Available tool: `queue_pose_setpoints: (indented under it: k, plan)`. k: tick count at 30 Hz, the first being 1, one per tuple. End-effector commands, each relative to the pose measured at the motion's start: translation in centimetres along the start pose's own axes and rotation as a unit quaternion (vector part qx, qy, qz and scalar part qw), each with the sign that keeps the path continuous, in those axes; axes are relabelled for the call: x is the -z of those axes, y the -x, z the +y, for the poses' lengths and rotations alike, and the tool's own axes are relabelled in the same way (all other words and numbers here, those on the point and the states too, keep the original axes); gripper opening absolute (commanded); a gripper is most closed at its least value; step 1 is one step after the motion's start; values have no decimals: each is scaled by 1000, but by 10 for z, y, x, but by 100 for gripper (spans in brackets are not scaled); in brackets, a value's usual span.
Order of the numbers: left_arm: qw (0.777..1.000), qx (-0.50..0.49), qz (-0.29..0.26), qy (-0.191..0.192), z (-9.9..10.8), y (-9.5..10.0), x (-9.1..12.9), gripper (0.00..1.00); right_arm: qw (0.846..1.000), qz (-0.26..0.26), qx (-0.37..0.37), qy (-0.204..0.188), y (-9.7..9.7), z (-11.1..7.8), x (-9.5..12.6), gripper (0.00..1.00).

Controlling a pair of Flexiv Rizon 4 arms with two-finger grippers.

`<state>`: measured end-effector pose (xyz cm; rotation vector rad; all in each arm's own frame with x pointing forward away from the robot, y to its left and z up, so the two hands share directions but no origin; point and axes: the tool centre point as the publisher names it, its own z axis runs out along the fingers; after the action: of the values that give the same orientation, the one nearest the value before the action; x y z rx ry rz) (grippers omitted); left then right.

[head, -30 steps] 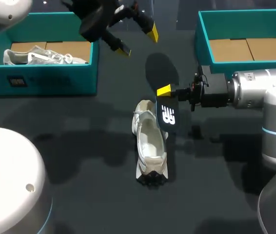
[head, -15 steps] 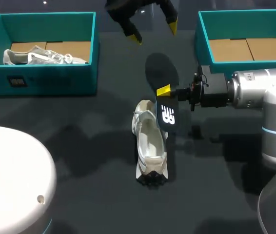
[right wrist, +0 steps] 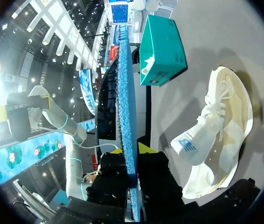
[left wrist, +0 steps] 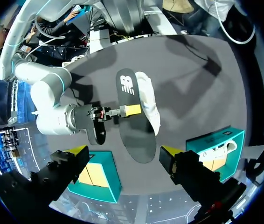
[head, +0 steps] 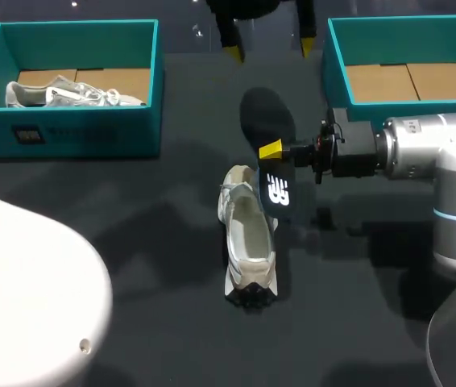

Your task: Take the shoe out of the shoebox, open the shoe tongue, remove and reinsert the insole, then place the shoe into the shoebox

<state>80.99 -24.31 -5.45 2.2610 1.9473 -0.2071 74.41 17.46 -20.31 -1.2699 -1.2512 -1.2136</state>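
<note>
shoes (head: 248, 242) (head: 71, 93): 2 | shoeboxes (head: 67, 133) (head: 337, 60): 2 | insole (head: 276, 192): 1

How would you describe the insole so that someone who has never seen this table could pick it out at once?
On the dark table, between two teal shoeboxes, a white shoe lies in the middle. Just beside it, the right gripper pinches a flat dark insole; it alone is black with a white logo.

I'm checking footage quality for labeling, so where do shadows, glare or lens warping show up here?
Head view: the robot arms throw dark shadows on the table; left wrist view: fisheye bends the table's edge; right wrist view: glare washes out the room.
</note>
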Motion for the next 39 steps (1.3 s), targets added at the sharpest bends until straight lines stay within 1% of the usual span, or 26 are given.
queue_pose_setpoints:
  k: [1, 17, 21, 26, 29, 32, 34, 37, 39]
  plan:
    - [997, 6, 82, 3, 1, 5, -1, 100, 1000, -1, 0, 1, 0, -1, -1, 0]
    - [996, 18, 91, -1, -5, 12, -9, 100, 1000, -1, 0, 1, 0, -1, -1, 0]
    - [996, 30, 87, -4, -6, 8, -12, 100, 1000, -1, 0, 1, 0, -1, -1, 0]
    - [996, 53, 69, -1, -4, -2, -13, 100, 1000, -1, 0, 1, 0, -1, -1, 0]
    - [997, 69, 46, -4, -5, -11, -15, 100, 1000, -1, 0, 1, 0, -1, -1, 0]
    - [997, 77, 8, -6, -9, -22, -16, 100, 1000, -1, 0, 1, 0, -1, -1, 0]
    - [996, 84, -17, -1, -12, -31, -17, 100, 1000, -1, 0, 1, 0, -1, -1, 0]
    - [994, 83, -65, 0, -14, -46, -21, 100, 1000, -1, 0, 1, 0, -1, -1, 0]
    - [992, 70, -106, -12, -16, -53, -23, 100, 1000, -1, 0, 1, 0, -1, -1, 0]
